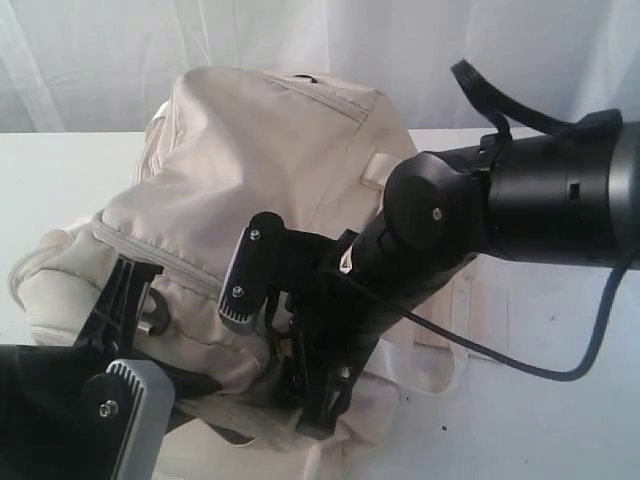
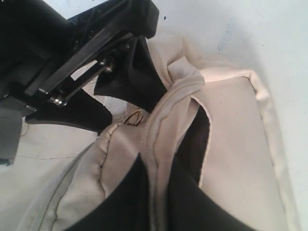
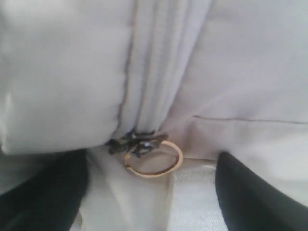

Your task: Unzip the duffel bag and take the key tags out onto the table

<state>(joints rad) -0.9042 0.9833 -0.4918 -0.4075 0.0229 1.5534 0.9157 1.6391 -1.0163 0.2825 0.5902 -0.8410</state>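
Right wrist: tool [image 3: 150, 166] wide open astride zip ring [image 3: 154, 159] (untouched).

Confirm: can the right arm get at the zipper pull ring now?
Likely yes. The zipper pull ring lies uncovered on the duffel bag, between the spread fingers of the open right tool. No fabric fold or other arm shows across it in the right wrist view.

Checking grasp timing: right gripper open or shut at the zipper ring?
Open: right gripper has fingers apart, flanking the zipper pull ring.
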